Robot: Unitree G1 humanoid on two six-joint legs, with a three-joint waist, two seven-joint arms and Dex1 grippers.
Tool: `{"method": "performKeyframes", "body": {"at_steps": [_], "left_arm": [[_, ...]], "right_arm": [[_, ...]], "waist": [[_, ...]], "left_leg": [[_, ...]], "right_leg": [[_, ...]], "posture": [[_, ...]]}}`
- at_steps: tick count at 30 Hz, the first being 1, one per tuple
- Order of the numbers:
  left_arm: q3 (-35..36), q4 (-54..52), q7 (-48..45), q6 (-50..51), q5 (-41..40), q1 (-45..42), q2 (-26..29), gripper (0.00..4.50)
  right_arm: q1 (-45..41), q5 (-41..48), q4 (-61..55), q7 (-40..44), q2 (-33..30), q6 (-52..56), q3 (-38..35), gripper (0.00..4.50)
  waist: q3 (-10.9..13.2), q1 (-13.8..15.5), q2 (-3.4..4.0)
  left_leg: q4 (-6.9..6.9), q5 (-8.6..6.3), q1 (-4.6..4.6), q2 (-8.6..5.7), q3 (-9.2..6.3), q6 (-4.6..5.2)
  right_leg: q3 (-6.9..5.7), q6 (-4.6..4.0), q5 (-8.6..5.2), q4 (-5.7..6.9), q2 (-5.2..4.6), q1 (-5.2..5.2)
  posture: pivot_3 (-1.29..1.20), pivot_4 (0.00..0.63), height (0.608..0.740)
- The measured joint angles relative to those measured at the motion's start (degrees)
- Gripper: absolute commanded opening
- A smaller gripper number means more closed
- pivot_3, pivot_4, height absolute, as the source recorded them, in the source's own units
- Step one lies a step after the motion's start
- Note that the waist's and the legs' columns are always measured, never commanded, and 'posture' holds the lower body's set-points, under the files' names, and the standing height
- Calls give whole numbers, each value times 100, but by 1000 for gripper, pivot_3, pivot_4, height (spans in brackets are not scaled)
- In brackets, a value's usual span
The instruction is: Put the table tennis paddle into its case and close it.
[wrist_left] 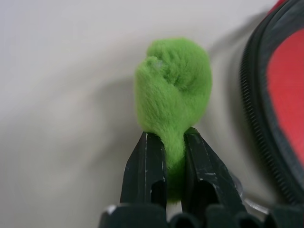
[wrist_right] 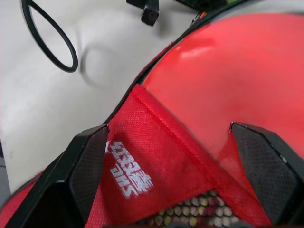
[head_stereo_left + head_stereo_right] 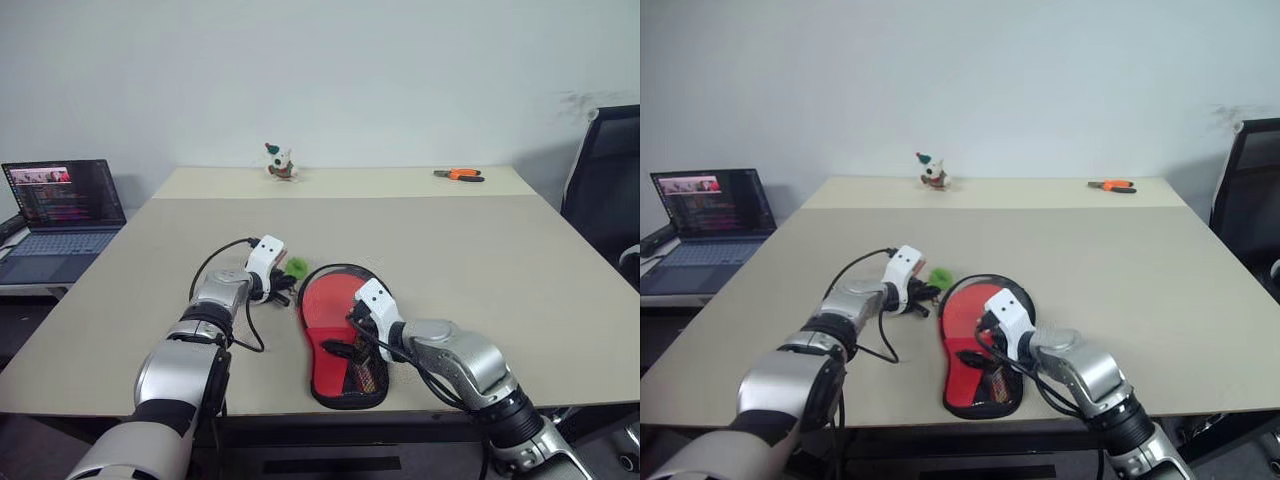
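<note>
The case (image 3: 352, 388) lies open near the table's front edge, its black zipper rim looping around the table tennis paddle (image 3: 330, 303), whose red face rests inside it. Red fabric with a white logo (image 2: 130, 168) and black mesh covers the paddle's lower part. My left gripper (image 3: 285, 284) is shut on the fuzzy green pull tag (image 1: 173, 90) at the case's far left edge. My right gripper (image 2: 175, 142) hovers open just above the red flap, one finger on each side of it.
The beige table (image 3: 450, 250) carries a small toy figure (image 3: 280, 162) and orange-handled pliers (image 3: 460, 174) at its far edge. An open laptop (image 3: 65, 200) stands on a side surface at the left. A black chair (image 3: 605, 180) is at the right.
</note>
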Motion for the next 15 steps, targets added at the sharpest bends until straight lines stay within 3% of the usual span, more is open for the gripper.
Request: {"method": "performKeyframes", "body": {"at_steps": [6,15], "left_arm": [[-185,206,569,-74,365,-243,-15,71],[-1051,410,1538,-763,1479,-709,-407,71]], "right_arm": [[93,-78,-158,120,-97,54,57,4500],[345,-168,-508,104,-59,134,175,4500]], "waist": [[0,-29,0],[-2,-51,-3]], "left_leg": [[18,0,-1,0,-2,0],[24,0,-2,-2,-1,0]], "right_leg": [[-1,1,1,8,10,2],[0,3,1,10,11,3]], "posture": [[0,150,740],[0,150,740]]}}
